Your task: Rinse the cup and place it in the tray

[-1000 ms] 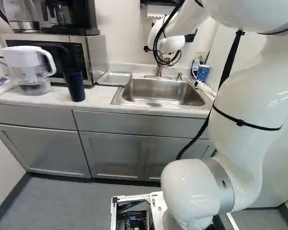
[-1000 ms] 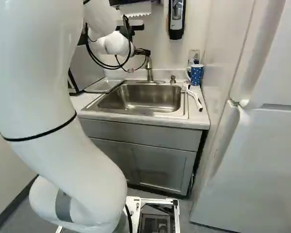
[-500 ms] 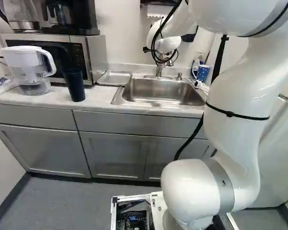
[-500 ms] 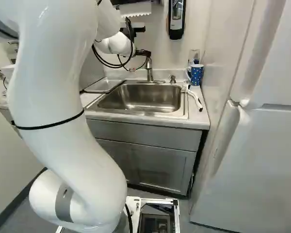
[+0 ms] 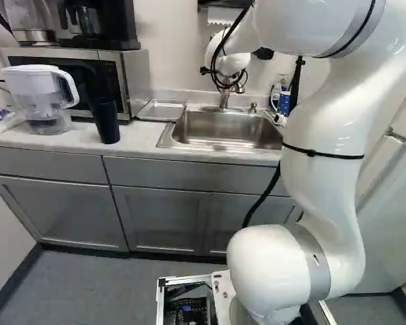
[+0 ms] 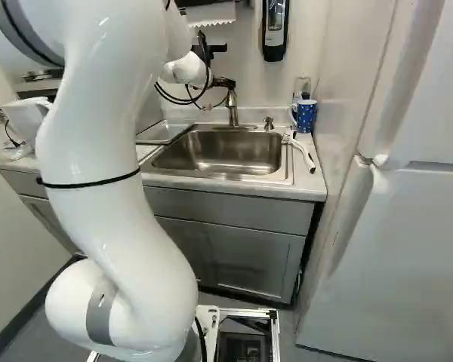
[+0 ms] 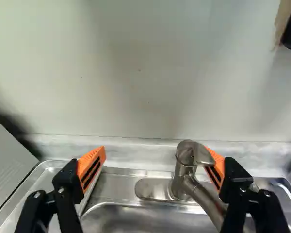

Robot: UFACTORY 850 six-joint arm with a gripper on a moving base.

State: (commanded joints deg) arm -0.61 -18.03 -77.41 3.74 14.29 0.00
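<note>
Black and part hidden by cables, the gripper (image 6: 223,82) hovers by the faucet (image 6: 232,108) behind the sink (image 6: 217,152). In the wrist view the gripper (image 7: 155,151) has its orange-padded fingers wide apart, nothing held. The faucet (image 7: 183,167) stands ahead, nearer one finger, which overlaps its handle; I cannot tell whether they touch. A dark blue cup (image 5: 105,120) stands upright on the counter before the microwave. The shallow metal tray (image 5: 161,110) lies between microwave and sink. A blue dotted mug (image 6: 306,116) stands at the sink's far right corner.
A water pitcher (image 5: 44,98) stands left of the dark cup, with the microwave (image 5: 132,81) behind. A white brush (image 6: 303,152) lies right of the sink. The soap dispenser (image 6: 275,30) hangs on the wall; a white refrigerator (image 6: 392,249) stands at the right.
The arm's large links have swung left in the left base view and right in the right base view. Its wrist has shifted only slightly. The gripper has stayed open, and the base has not moved.
</note>
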